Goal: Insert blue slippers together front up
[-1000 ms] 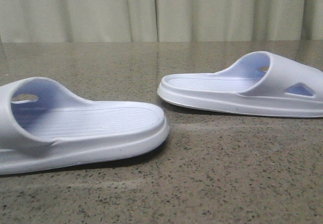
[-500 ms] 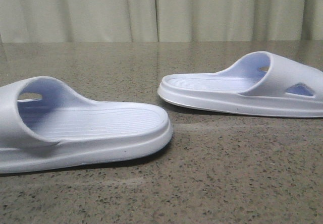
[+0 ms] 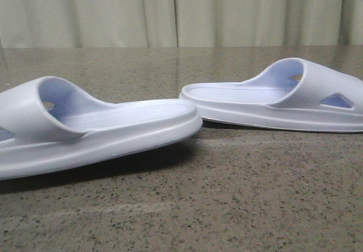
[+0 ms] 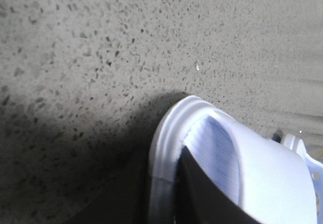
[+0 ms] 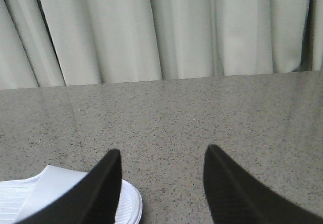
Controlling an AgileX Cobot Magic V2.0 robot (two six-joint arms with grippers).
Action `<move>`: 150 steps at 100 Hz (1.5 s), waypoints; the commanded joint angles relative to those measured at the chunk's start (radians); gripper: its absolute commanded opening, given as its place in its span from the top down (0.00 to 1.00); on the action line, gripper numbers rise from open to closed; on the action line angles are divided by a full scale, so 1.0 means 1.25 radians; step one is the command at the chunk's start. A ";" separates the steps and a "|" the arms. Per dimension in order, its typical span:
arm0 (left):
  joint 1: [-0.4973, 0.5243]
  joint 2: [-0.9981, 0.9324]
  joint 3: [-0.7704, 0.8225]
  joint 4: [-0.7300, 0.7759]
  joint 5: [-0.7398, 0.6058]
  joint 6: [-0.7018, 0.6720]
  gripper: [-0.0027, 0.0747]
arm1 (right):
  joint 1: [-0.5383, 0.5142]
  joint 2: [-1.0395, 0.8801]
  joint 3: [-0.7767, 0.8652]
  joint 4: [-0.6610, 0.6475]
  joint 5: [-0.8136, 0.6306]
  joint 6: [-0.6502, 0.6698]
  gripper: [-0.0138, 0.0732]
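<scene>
Left gripper [image 4: 166, 204] clamped on near slipper [image 3: 96, 130] rim, heel end raised off table [image 3: 238, 206]. Right gripper [image 5: 161, 183] spread wide, empty. Lift step underway; next likely carry toward far slipper [image 3: 272, 101].

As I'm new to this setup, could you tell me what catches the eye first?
The near slipper at the front view's left, its heel end tilted up off the speckled table. Its twin lies flat farther back on the right. The right gripper hangs open above the table.
</scene>
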 commanded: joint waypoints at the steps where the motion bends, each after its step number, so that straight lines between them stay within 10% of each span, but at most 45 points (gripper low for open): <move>1: -0.007 0.004 -0.014 -0.017 -0.024 -0.005 0.94 | -0.003 0.016 -0.025 0.000 -0.071 -0.004 0.48; 85: -0.007 -0.174 -0.116 -0.124 -0.078 0.007 0.94 | -0.003 0.054 -0.024 0.000 -0.078 -0.002 0.48; 102: -0.007 -0.174 -0.116 -0.122 -0.080 0.019 0.94 | -0.003 0.178 -0.024 0.008 -0.069 0.141 0.48; 150: -0.007 -0.174 -0.116 -0.122 -0.070 0.028 0.94 | -0.003 0.435 -0.024 0.393 -0.129 0.162 0.48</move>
